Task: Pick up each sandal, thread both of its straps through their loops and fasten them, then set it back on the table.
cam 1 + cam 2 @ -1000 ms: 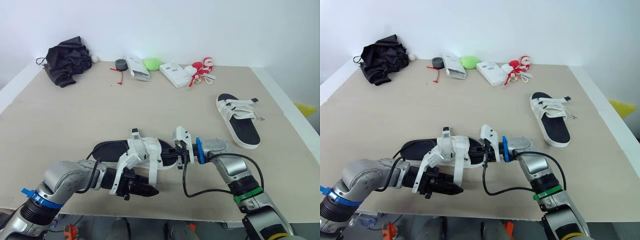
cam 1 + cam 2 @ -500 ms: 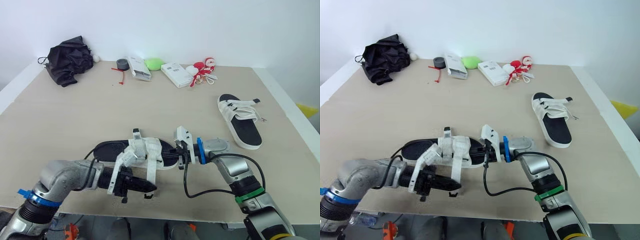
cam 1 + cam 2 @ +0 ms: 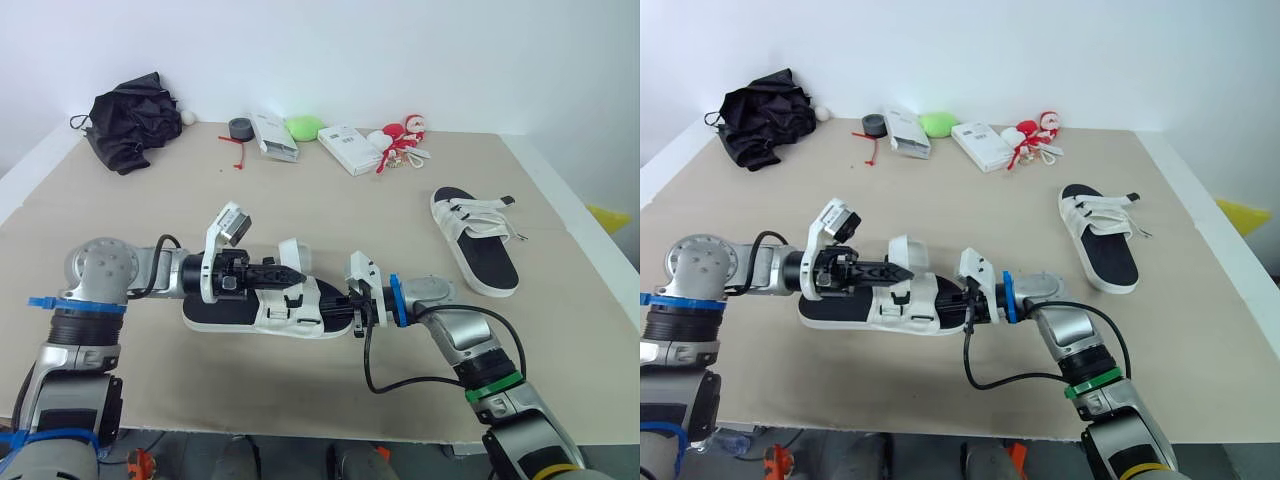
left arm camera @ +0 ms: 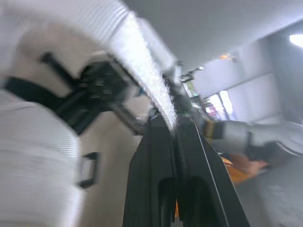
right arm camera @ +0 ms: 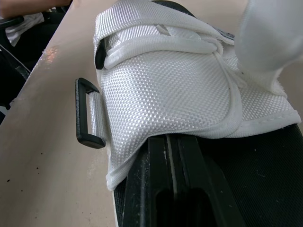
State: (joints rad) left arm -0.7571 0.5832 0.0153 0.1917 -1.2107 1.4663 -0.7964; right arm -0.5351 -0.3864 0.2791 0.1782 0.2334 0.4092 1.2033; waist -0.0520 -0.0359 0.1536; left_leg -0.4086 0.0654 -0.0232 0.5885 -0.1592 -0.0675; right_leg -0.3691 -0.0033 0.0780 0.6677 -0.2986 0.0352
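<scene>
Near sandal [image 3: 250, 312] sits at the front of the table [image 3: 150, 210], between the two arms. Left gripper [image 3: 292, 272], fingers pressed together, pinches a white strap [image 3: 293, 252] raised above the sandal's upper. Right gripper [image 3: 340, 308], closed, rests on the insole at the sandal's right end, beside a black loop [image 5: 86, 113]. Far sandal [image 3: 480, 240] lies well apart, on the table's right side.

Head views: bright, even light from above. The wall [image 3: 400, 50] behind the sandal [image 3: 285, 314] is near blown out, with a soft short shadow on the table [image 3: 150, 220] just under the sandal. Left wrist view: heavy blur, strap [image 4: 142, 61] out of focus. Right wrist view: sandal weave crisp, strap end beside it blurred.
</scene>
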